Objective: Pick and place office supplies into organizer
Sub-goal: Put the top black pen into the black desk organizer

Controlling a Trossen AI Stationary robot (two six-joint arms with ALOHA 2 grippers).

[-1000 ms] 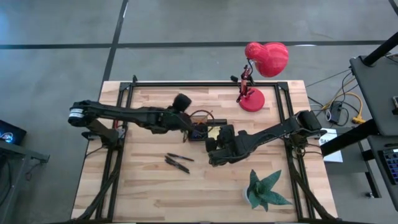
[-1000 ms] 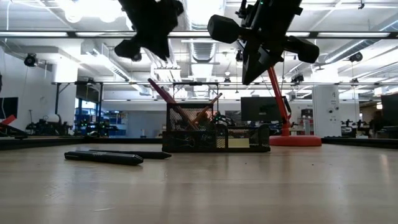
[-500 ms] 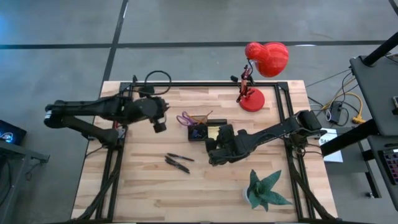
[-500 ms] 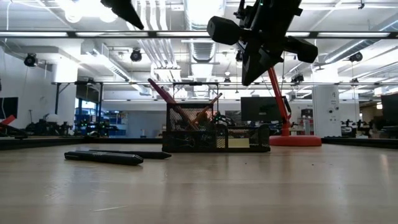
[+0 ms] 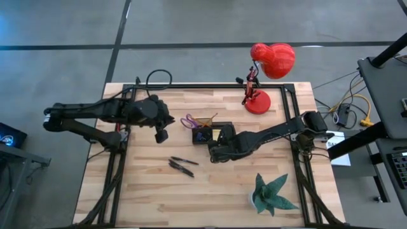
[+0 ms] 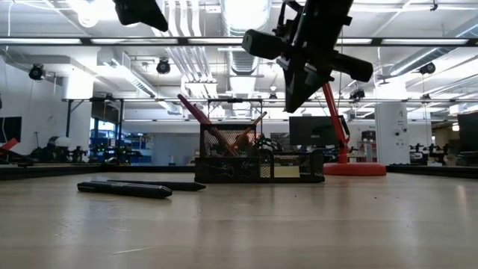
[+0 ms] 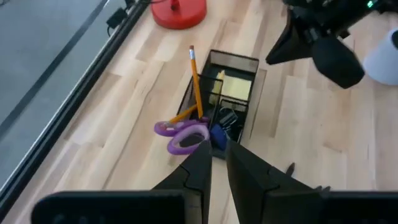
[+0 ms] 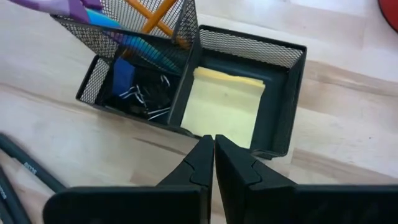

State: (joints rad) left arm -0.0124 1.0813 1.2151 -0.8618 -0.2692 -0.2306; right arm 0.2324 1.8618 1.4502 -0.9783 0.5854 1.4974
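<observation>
since a second ago we see the left gripper pulled back left of the mesh organizer, fingers narrow and empty; the right gripper hovers pinched, almost still by the organizer.

The wooden counter stood on a grey concrete floor (crossed by dark lines). Beyond it, ceiling lights glared over exposed ducts, and monitors sat on distant desks.
</observation>
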